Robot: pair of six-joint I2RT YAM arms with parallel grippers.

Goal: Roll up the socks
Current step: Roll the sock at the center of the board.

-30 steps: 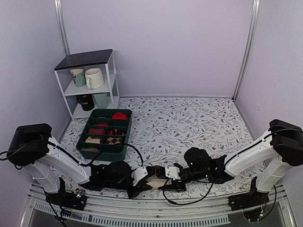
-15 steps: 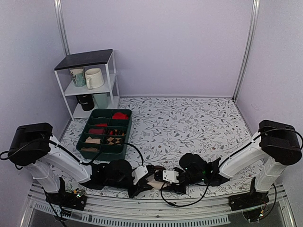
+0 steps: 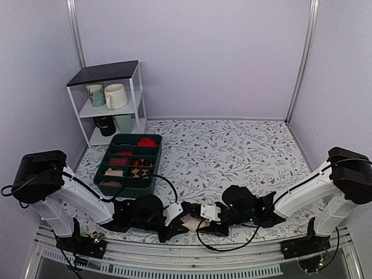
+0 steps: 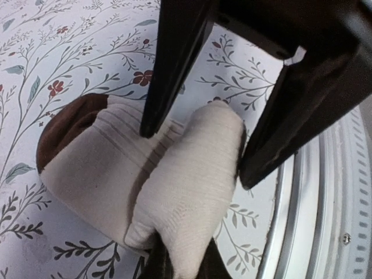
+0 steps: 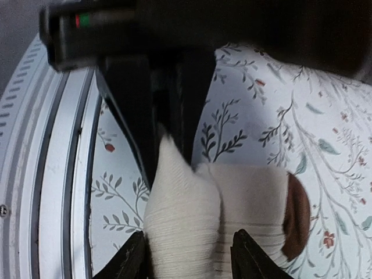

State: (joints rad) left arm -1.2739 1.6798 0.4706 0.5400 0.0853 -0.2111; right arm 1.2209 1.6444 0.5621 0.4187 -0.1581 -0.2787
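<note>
The table (image 3: 232, 151) is covered with a white cloth printed with grey leafy twigs and small red flowers, and it ends at 6 o'clock in a ribbed aluminium rail (image 3: 174, 263). A white wire-frame shelf rack with a dark top (image 3: 107, 104) stands in the 10 o'clock corner. Just in front of it, towards 9 o'clock, sits a dark green plastic compartment tray (image 3: 125, 189). At 6 o'clock, close beside the rail, the cream ribbed fabric socks with a dark brown end (image 4: 174, 192) lie folded into a thick bundle on the cloth.

Lab test booth: plain lilac wall panels (image 3: 192, 58), aluminium posts (image 3: 301, 58), floral-covered table (image 3: 232, 151), staged mug shelf (image 3: 104, 73).
</note>
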